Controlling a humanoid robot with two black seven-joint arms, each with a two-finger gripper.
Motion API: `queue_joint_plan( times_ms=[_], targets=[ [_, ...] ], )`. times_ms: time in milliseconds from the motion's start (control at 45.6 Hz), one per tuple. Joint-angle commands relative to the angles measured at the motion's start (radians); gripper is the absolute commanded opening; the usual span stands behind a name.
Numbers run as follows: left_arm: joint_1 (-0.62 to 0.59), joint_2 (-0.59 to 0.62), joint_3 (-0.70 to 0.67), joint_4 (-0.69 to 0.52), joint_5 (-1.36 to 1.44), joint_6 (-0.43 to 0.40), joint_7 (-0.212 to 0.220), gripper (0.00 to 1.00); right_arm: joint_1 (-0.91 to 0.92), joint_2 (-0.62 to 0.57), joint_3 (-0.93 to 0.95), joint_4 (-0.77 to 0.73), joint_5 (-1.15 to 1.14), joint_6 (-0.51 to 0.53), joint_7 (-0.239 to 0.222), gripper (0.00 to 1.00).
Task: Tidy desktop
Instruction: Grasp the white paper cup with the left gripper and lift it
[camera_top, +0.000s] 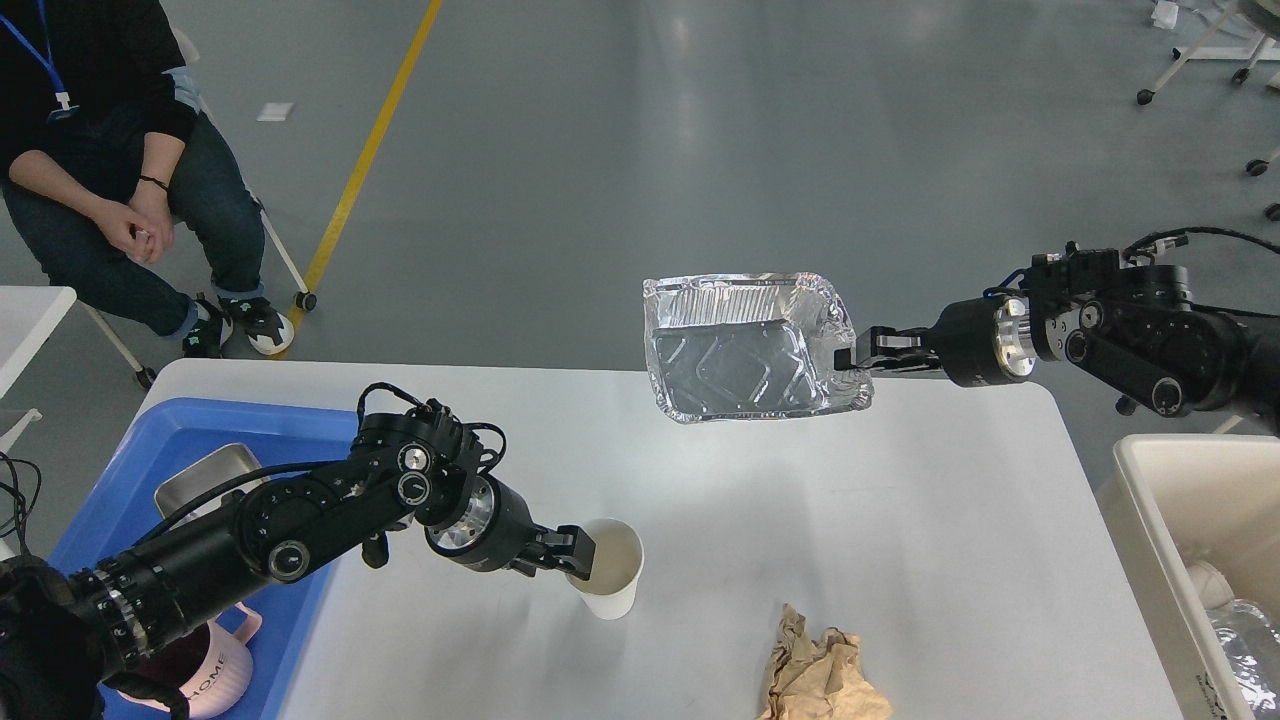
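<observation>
The white desktop holds a white paper cup near the front middle and a crumpled brown paper at the front edge. My left gripper is at the cup's left rim, its fingers covering that side; I cannot see whether they are closed on it. My right gripper is shut on the right edge of a silver foil tray and holds it in the air over the table's far edge, tilted with its open side toward me.
A blue plastic tray at the left holds a metal container and a pink mug. A cream-white bin with discarded items stands at the right. A person sits beyond the far left corner.
</observation>
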Motion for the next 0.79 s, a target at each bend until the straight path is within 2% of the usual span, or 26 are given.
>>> queue_joint_plan(
  times_ms=[0,44,153,175,504,636,767],
  targets=[
    [0.008,0.004,0.002,0.010,0.039,0.066,-0.019,0.24,-0.001,0.000,0.000,0.000,0.000,0.000,0.000,0.00],
    [0.009,-0.003,0.002,0.008,0.039,0.063,-0.019,0.22,-0.001,0.000,0.000,0.000,0.000,0.000,0.000,0.00],
    [0.009,-0.002,0.002,0.010,0.045,0.048,0.001,0.01,0.000,0.002,0.000,0.000,0.000,0.000,0.000,0.00],
    [0.009,-0.002,0.002,0.011,0.049,0.050,0.002,0.00,0.000,0.000,0.000,0.000,0.000,0.000,0.000,0.00],
    [-0.001,0.058,0.000,0.004,0.052,0.043,-0.002,0.00,-0.001,0.002,0.000,-0.001,0.000,0.000,0.000,0.00],
    [-0.008,0.153,-0.003,-0.009,0.056,0.024,-0.010,0.00,-0.001,0.002,0.000,-0.001,0.000,0.000,0.000,0.00],
    [-0.038,0.300,-0.044,-0.027,0.039,-0.041,-0.034,0.00,-0.001,0.008,-0.002,-0.001,0.000,0.001,0.000,0.00]
  ],
)
